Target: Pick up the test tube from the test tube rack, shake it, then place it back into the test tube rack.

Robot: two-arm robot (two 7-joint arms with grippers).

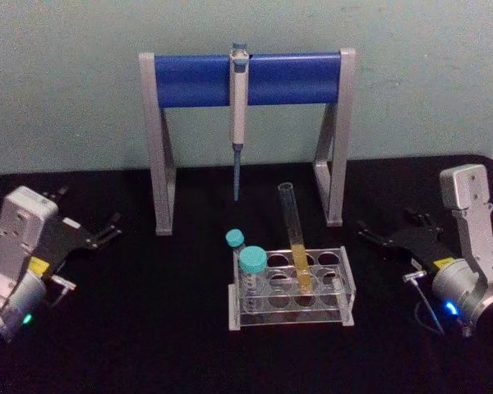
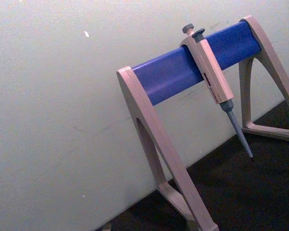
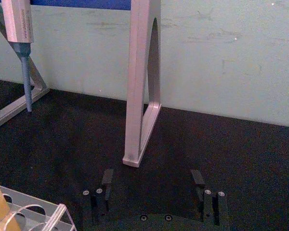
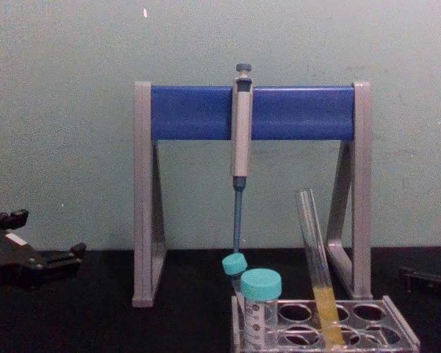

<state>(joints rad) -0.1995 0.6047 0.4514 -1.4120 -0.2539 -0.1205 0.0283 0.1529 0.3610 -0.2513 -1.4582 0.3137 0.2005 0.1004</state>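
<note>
Test tube (image 1: 294, 238) leans in the test tube rack (image 1: 346, 283), head view; left gripper (image 1: 108, 230) and right gripper (image 1: 371, 236) both spread, well apart from it. Chest view: bare upper glass (thin, slippery, fragile) is probably the hold. Right wrist: fingers (image 3: 198, 179) wide.

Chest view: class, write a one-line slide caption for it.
Test tube leans in the test tube rack beside two teal-capped tubes, pipette hanging behind.
</note>
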